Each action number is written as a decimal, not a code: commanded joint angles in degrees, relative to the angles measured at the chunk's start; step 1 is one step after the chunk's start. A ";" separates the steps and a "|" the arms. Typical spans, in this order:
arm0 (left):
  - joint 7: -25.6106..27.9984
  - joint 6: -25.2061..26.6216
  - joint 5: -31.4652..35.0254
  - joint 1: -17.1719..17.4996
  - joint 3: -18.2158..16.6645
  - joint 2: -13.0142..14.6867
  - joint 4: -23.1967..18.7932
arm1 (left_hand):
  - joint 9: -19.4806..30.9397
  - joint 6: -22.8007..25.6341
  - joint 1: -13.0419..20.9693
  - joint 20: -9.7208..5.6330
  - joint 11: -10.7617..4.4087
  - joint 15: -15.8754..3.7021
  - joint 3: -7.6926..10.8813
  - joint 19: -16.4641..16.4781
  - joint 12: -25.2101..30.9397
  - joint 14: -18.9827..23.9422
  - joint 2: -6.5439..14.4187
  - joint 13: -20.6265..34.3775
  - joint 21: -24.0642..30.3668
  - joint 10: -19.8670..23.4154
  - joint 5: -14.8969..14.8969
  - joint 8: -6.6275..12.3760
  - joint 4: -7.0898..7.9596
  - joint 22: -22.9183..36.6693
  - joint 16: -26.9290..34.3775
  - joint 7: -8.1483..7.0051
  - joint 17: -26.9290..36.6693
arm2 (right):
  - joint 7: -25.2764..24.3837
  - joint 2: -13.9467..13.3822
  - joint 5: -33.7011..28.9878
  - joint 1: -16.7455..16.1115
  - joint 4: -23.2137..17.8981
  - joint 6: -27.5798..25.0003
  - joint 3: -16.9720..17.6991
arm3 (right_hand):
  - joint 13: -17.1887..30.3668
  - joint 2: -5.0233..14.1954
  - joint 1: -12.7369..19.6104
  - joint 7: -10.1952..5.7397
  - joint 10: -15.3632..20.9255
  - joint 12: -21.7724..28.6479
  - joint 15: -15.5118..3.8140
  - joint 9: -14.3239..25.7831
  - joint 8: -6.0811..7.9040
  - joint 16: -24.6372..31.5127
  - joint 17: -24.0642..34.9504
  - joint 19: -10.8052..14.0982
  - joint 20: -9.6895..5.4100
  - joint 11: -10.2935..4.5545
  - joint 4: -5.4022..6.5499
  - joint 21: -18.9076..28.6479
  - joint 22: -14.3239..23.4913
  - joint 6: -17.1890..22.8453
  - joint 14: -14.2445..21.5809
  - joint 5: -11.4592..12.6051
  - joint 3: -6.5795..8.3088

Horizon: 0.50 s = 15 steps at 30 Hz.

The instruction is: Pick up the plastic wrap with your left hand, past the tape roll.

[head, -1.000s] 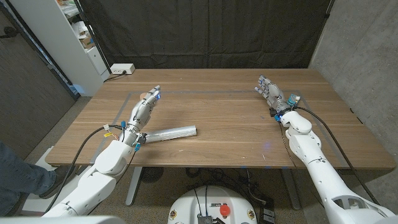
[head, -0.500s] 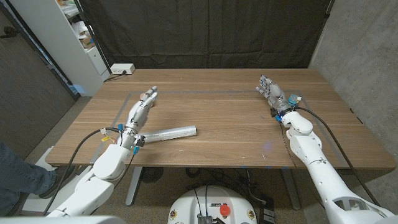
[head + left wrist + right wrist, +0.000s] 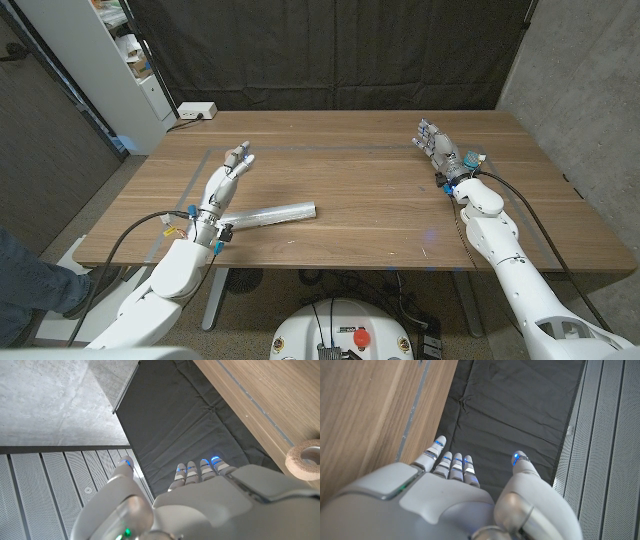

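Plastic wrap (image 3: 268, 213) looked light, stiff, slick; grasp mid-tube. Left hand (image 3: 226, 180) spread, empty, near tape roll (image 3: 306, 456).

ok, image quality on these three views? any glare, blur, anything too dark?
Head view: even light, sharp, mild sheen along the plastic wrap, black curtain loses detail. Left wrist view: left hand close and soft, tape roll cut by the frame edge. Right wrist view: right hand slightly blurred, wood grain crisp.

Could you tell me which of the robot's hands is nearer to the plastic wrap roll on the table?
Left. The left hand hovers just beyond the plastic wrap; the right hand is across the table.
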 commanded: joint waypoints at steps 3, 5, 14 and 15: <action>4.82 -0.23 5.59 3.49 -1.53 -1.44 -1.72 | 0.28 0.77 0.85 0.31 -0.15 0.10 0.22 0.36 0.37 0.51 0.05 0.29 -0.15 0.41 -0.06 0.39 -0.54 0.12 0.50 0.05 0.18 | 0.17 0.18 0.34 0.15 0.04 0.57 0.09 | 0.26 0.49 0.03 0.11 0.68 0.33 0.21 0.33 0.12 0.36 0.18 0.47 0.28 0.35 -0.31 0.47 0.28 0.53 0.44 -0.08 0.18; 4.83 0.51 5.87 4.06 -1.93 -1.06 -2.31 | 0.28 0.82 0.99 0.28 -0.05 0.15 0.28 0.47 0.38 0.61 0.08 0.30 -0.13 0.47 -0.06 0.40 -0.64 0.12 0.52 0.08 0.18 | 0.22 0.12 0.37 0.16 0.03 0.46 0.09 | 0.26 0.50 0.03 0.13 0.72 0.34 0.19 0.33 0.13 0.37 0.18 0.47 0.25 0.39 -0.32 0.47 0.28 0.56 0.49 -0.08 0.19; 7.79 3.42 10.50 5.55 -2.97 -1.33 -3.79 | 0.29 1.41 1.93 0.33 -0.09 0.22 0.62 0.74 0.62 1.22 0.29 0.35 -0.20 1.24 -0.01 0.57 -1.25 0.12 0.63 0.13 0.19 | 0.39 0.29 0.43 0.30 0.67 0.85 0.05 | 0.26 0.53 0.06 0.12 0.74 0.31 0.15 0.33 0.12 0.34 0.18 0.50 0.29 0.31 -0.42 0.46 0.28 0.60 0.50 -0.09 0.21; 7.73 3.49 10.70 5.56 -2.99 -1.13 -3.83 | 0.29 1.44 2.03 0.33 -0.15 0.21 0.66 0.78 0.65 1.28 0.30 0.35 -0.20 1.34 0.00 0.58 -1.32 0.12 0.64 0.13 0.19 | 0.40 0.29 0.41 0.31 0.72 0.88 0.02 | 0.26 0.53 0.06 0.08 0.75 0.31 0.16 0.33 0.11 0.35 0.18 0.49 0.29 0.35 -0.43 0.45 0.28 0.59 0.52 -0.09 0.21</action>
